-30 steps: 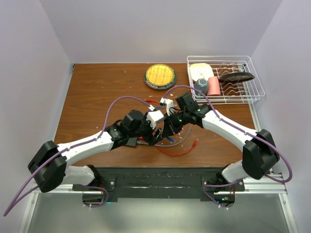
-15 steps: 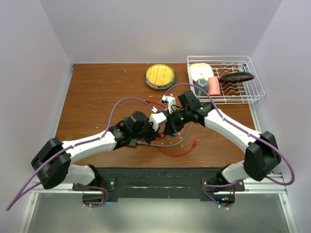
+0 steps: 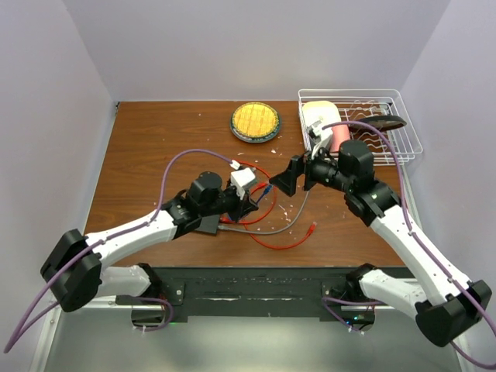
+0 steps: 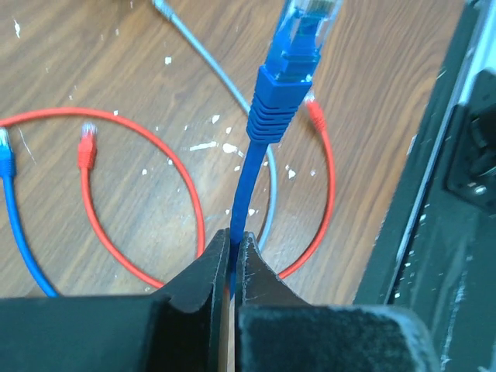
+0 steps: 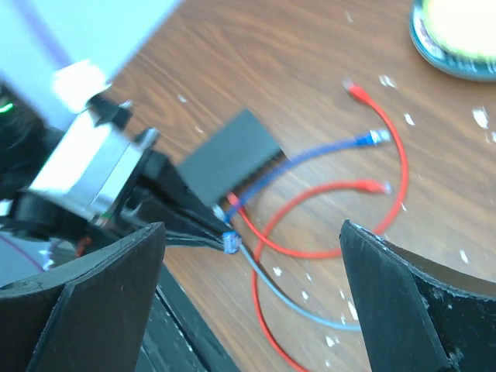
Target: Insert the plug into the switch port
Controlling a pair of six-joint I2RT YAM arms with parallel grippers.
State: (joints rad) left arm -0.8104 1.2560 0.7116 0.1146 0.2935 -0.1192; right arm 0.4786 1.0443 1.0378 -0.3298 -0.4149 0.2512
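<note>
Plainly the left gripper (image 4: 232, 256) pinches the limp, light blue cable (image 4: 249, 178) just below its stiffer ribbed boot (image 4: 275, 101), which looks the better hold, with the fragile plug (image 4: 304, 23) at twelve o'clock, while the right gripper (image 5: 252, 232) hangs spread and empty and the switch (image 5: 232, 155), probably lightweight, lies close at twelve o'clock in the blurred right wrist view.

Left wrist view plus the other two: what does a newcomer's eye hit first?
The blue cable, pinched between the shut fingers of the left gripper, fills the left wrist view, its plug pointing out ahead. Next, the right gripper, wide open and holding nothing, looks down on the dark switch lying flat on the table among loose red cables.
</note>
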